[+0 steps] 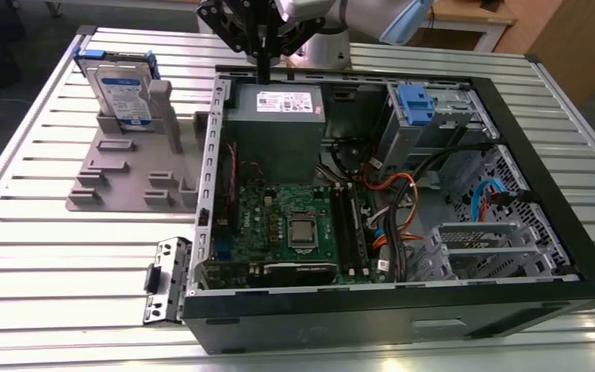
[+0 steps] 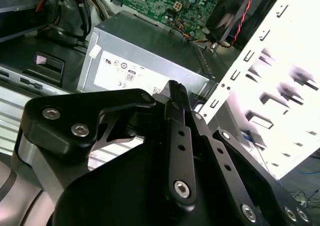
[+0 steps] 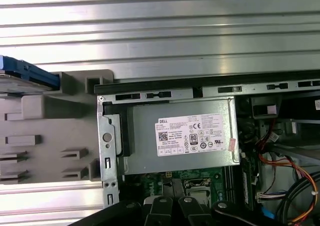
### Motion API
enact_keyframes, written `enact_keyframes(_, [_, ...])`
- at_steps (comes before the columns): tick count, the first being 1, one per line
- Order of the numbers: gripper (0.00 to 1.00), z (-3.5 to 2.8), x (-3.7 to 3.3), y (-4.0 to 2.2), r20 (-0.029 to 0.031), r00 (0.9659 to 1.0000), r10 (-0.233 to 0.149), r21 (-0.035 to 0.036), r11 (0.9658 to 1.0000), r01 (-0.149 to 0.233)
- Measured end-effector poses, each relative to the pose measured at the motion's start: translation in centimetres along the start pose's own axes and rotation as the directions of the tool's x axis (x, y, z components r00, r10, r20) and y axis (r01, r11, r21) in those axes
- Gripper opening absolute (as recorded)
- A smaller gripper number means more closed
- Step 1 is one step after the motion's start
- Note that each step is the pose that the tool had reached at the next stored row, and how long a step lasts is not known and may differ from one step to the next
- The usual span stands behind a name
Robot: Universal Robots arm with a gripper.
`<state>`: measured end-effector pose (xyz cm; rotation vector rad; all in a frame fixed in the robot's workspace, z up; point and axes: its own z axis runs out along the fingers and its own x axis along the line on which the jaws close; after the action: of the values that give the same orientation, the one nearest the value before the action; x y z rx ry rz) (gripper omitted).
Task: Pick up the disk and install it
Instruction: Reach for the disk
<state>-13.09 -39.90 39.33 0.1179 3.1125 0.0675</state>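
Note:
The disk (image 1: 122, 85), a silver drive with a white-and-blue label in a blue carrier, stands upright in a grey holder (image 1: 122, 178) at the exterior view's left, outside the computer case. Its blue edge (image 3: 25, 74) shows in the first wrist view. My gripper (image 1: 263, 76) hangs above the case's back edge, over the grey power supply (image 1: 273, 116), well to the right of the disk. In the second wrist view its black fingers (image 2: 176, 94) lie pressed together with nothing between them.
The open computer case (image 1: 545, 194) lies on a slatted metal table (image 1: 29, 232). Inside are the motherboard (image 1: 287, 232), cables, and a drive bay with a blue latch (image 1: 414, 101) at the back right. A loose silver bracket (image 1: 163, 279) lies by the case's near left corner.

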Motion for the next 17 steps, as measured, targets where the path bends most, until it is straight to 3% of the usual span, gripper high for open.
enact_keyframes(17, [0.10, -0.04, 1.49, -0.11, 0.0000, 1.0000, 0.000, -0.0001, 1.0000, 0.000])
